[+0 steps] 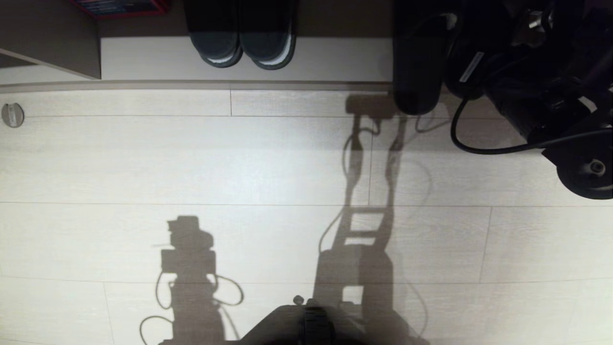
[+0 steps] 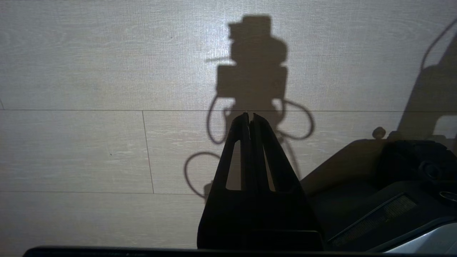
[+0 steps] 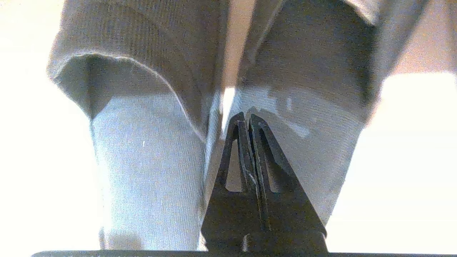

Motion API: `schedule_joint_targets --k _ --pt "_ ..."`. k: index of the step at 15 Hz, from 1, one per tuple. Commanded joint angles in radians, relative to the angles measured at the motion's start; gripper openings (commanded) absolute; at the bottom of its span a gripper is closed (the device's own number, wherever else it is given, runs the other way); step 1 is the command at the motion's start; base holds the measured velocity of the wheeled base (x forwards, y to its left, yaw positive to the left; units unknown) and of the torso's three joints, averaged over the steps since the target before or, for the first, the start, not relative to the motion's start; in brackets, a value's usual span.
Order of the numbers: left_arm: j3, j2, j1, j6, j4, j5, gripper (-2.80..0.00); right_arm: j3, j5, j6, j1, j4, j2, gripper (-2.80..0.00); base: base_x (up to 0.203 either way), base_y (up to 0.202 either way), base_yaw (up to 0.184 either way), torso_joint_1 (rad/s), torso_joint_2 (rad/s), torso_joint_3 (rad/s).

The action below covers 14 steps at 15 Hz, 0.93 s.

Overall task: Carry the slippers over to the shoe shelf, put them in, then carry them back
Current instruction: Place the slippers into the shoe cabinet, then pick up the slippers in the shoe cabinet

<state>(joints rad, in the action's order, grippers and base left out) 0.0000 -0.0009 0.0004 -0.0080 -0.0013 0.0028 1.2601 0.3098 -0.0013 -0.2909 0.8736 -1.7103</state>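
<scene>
- Slippers (image 3: 150, 160): I judge them light, thin and floppy, so they will sag and swing from any single hold. The ribbed soles look grippy rather than slick, and nothing about them is fragile
- Best hold, in my view, is where the two inner edges lie together, so one pinch takes both. Much further toward heel or toe and the free end would droop and could catch on the shelf's front lip
- Look: a flat grey-blue pair lying side by side, each with one wide darker band across the front. Only a narrow bright slit shows between them
- Place: in the head view one dark slipper (image 1: 416, 62) hangs off the ground at the right end of the shoe shelf (image 1: 335, 60). Its tip reaches past the shelf's front edge, over the floor (image 1: 191, 158), where its shadow falls
- Right gripper (image 3: 248, 117): jaws pressed together, tips right at the seam between the pair. Since the slipper hangs clear of the floor, I take the jaws to be clamped on the slippers' inner edges, though the contact itself is hidden
- Left gripper (image 2: 250, 116): jaws together on nothing, parked low over bare floor beside the robot's base
- On the shelf's pale base plank, toward its left end, sits another pair of dark slides (image 1: 242, 43) with whitish insoles, toes at the front edge, well apart from the carried pair
- Beyond that are an upright divider panel (image 1: 48, 43), a red box (image 1: 119, 5) at the back of the shelf, and a small round disc (image 1: 12, 115) on the floor by the left edge
</scene>
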Motion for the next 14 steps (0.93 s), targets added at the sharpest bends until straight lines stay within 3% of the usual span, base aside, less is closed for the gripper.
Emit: schedule_joint_targets --k 1,10,14 --pt "0.001 0.001 0.000 0.000 0.000 0.000 -2.80 -0.055 -0.005 -0.001 -0.002 0.007 0.066 -2.80 0.000 0.000 0.000 0.000 0.00 0.000" --pt "0.001 0.001 0.000 0.002 0.000 0.000 -2.80 -0.600 -0.067 -0.074 -0.075 0.008 0.472 -2.80 0.000 0.000 0.000 0.000 0.00 0.000" --pt "0.002 0.001 0.001 0.002 0.000 0.000 -2.80 -0.762 -0.074 -0.088 -0.077 -0.011 0.683 -2.80 0.000 0.000 0.000 0.000 0.00 0.000"
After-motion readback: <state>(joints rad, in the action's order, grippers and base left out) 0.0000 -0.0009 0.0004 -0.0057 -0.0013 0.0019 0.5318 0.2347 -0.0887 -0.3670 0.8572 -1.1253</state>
